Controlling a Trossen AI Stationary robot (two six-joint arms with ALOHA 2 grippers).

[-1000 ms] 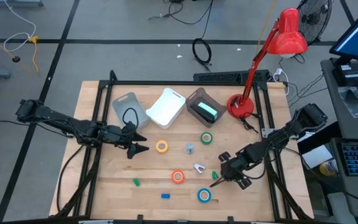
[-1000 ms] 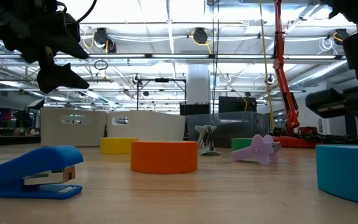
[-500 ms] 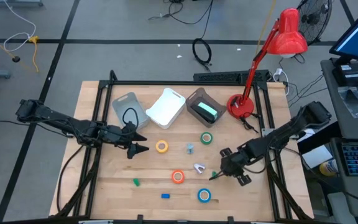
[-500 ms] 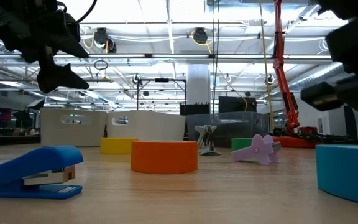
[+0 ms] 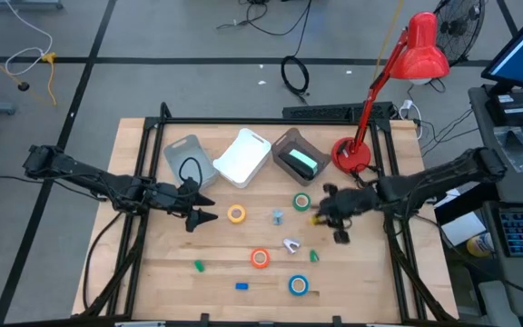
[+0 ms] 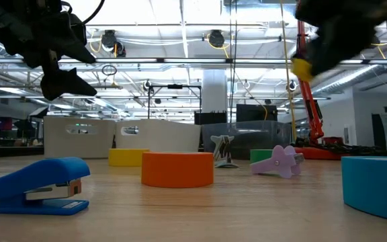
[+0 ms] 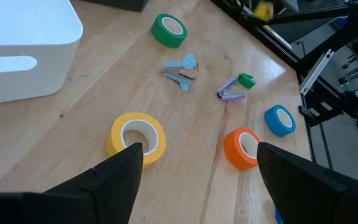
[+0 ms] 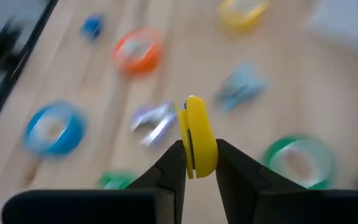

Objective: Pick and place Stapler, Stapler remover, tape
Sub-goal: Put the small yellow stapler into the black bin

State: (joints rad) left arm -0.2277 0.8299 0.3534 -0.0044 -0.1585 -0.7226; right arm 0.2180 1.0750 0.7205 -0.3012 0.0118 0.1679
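From where I stand the left gripper (image 5: 209, 211) hangs to the left of and nearer me than the white bin (image 5: 243, 156), its jaws spread wide and empty, with the yellow tape roll (image 5: 236, 214) just beyond their tips. If it drops off-centre, I'd guess one finger nudges the ring and it skates away on the smooth tabletop (image 5: 152, 272). The likelier trouble is to the right of the white bin. There the right gripper (image 8: 194, 149) is up in the air, jaws pinching a small yellow piece (image 8: 196, 137) by its thin edge only; I cannot tell what it is. A grip that narrow on hard plastic could let it twist or pop out on a quick swing, to fall among the loose things below. The white bin is rounded, matte plastic with a slotted handle. The tabletop is pale, varnished wood planks. The tape rolls are squat rings with pale cores: yellow, orange (image 5: 260, 258), blue (image 5: 298, 285) and green (image 5: 301, 202), spread in front of the bin. The blue stapler (image 6: 37, 186) is a glossy wedge, and the lilac staple remover (image 5: 291, 244) a small, clawed, awkward thing.
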